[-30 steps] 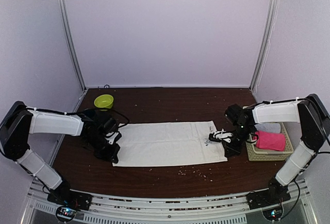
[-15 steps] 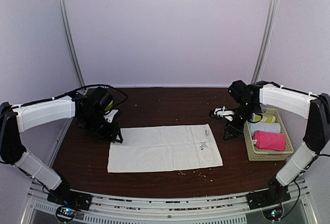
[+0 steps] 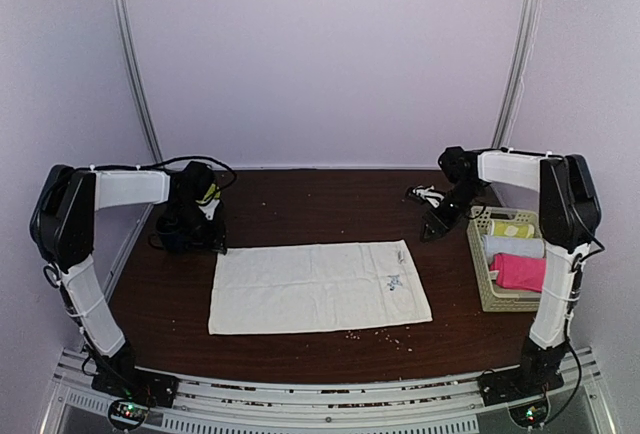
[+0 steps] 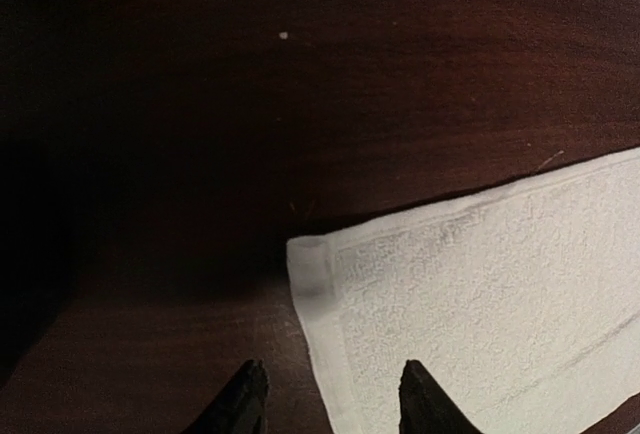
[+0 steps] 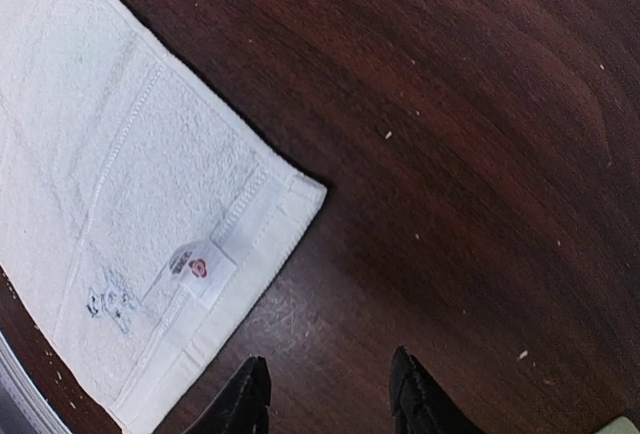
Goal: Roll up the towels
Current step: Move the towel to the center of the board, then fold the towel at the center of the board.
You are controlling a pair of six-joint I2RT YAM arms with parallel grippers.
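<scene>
The cream towel (image 3: 320, 286) lies spread flat in the lower centre of the top view, on the dark wood table (image 3: 330, 204). Its long axis runs left to right, with the blue mark (image 3: 393, 281) toward the right end. The left gripper (image 4: 330, 399) hangs with jaws parted and empty over its hemmed terry edge. The right gripper (image 5: 330, 389), likewise spread and empty, sits apart from the tagged corner. The pink towel (image 3: 520, 272) lies folded in the woven basket (image 3: 481, 292) at right.

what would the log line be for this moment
cream towel: flat, unrolled | pink towel: in basket | left tool: open, empty | right tool: open, empty
</scene>
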